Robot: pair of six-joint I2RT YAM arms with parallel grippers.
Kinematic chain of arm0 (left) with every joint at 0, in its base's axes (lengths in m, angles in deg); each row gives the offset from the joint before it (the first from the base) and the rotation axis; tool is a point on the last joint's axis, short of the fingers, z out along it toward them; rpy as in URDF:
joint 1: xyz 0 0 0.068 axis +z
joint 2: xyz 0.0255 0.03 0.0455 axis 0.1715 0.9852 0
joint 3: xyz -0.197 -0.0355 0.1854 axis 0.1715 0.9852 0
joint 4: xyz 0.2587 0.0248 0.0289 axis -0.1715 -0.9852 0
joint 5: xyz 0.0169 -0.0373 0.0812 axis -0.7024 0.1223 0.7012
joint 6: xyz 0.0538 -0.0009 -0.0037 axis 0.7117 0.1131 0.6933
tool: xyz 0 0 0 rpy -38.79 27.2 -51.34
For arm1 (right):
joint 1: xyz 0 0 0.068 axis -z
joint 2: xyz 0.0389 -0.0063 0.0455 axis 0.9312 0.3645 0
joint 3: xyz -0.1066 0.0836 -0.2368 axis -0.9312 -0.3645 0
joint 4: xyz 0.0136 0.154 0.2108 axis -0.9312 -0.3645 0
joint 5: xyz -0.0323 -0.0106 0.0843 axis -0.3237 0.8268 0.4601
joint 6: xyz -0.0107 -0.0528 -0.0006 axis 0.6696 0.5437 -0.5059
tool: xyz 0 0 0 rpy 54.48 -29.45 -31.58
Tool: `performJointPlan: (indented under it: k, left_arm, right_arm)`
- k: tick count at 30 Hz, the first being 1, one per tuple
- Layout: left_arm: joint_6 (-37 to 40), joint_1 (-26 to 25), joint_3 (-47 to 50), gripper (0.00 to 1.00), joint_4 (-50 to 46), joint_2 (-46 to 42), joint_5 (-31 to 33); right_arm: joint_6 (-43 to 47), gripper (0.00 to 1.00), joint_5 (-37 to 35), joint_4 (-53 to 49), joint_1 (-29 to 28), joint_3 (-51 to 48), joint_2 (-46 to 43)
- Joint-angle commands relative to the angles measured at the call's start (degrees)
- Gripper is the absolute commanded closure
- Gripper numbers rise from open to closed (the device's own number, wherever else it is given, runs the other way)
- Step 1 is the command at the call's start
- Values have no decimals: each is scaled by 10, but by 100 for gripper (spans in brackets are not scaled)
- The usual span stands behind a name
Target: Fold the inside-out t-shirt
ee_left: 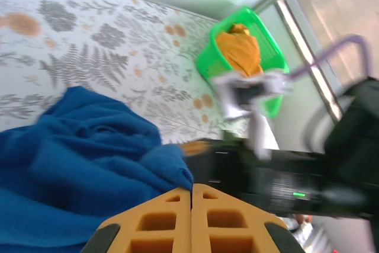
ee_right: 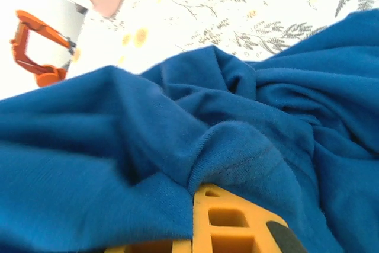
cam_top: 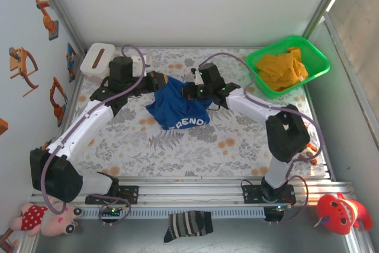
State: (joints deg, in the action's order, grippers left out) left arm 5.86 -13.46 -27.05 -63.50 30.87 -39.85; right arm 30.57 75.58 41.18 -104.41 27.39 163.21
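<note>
In the top view, the inside-out t-shirt point(cam_top: 177, 109) is hanging bunched between the two arms over the middle of the floral table cover point(cam_top: 177, 152). Its lower part, with the white lettering, seems to be resting on the cover. The left gripper point(cam_top: 159, 81) and the right gripper point(cam_top: 189, 90) are both clenching its upper edge, close together, so the cloth is sagging as a lump. Pulling it apart from such near holds is risking a twisted, uneven fold. White walls are enclosing the table; a green basket point(cam_top: 256, 63) holding a yellow-orange garment point(cam_top: 284, 70) is sitting at the far right corner, and a white box point(cam_top: 98, 60) at the far left.

In the left wrist view, the fingers point(ee_left: 160, 223) are pressing shut with only a thin tip of blue cloth between them — a shallow bite that is likely slipping out under tension.

In the right wrist view, the fingers point(ee_right: 225, 217) are pinching a thick gathered ridge — several layers may be getting caught together, keeping the shirt from opening flat
</note>
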Motion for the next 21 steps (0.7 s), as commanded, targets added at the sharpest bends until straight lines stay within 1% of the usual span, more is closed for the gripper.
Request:
performJointPlan:
  k: [1, 5, 8, 10, 11, 13, 14, 15, 16, 17, 19, 21]
  left_arm:
    - [-11, 31, 33, 100, 21, -9, 16]
    - [-32, 54, 47, 100, 45, 21, 12]
    - [-37, 56, 31, 100, 57, 55, 0]
    - [-37, 56, 9, 100, 52, 81, -9]
    - [-37, 56, -6, 93, 47, 93, -14]
    - [-37, 56, -27, 64, 32, 107, -19]
    - [-37, 56, -30, 53, 27, 106, -18]
    - [-39, 56, -30, 46, 26, 101, -17]
    - [-42, 56, -25, 41, 26, 93, -15]
    - [-44, 57, -18, 37, 24, 80, -12]
    - [-50, 54, 3, 35, 24, 50, -4]
    - [-54, 48, 28, 35, 26, 17, 3]
  right_arm:
    - [6, 100, 47, 38, 12, -22, -86]
    - [-3, 100, 103, 75, 14, -47, -135]
    - [-23, 100, 165, 133, 13, -65, -140]
    - [-37, 100, 194, 172, 14, -77, -135]
    - [-43, 100, 205, 188, 16, -80, -130]
    - [-52, 100, 208, 200, 22, -88, -122]
    - [-54, 100, 207, 206, 26, -92, -119]
    - [-58, 100, 204, 211, 30, -100, -117]
    - [-62, 100, 202, 217, 35, -105, -115]
    - [-68, 100, 204, 224, 39, -112, -112]
    - [-79, 100, 209, 240, 46, -122, -108]
    - [-85, 100, 206, 247, 51, -130, -107]
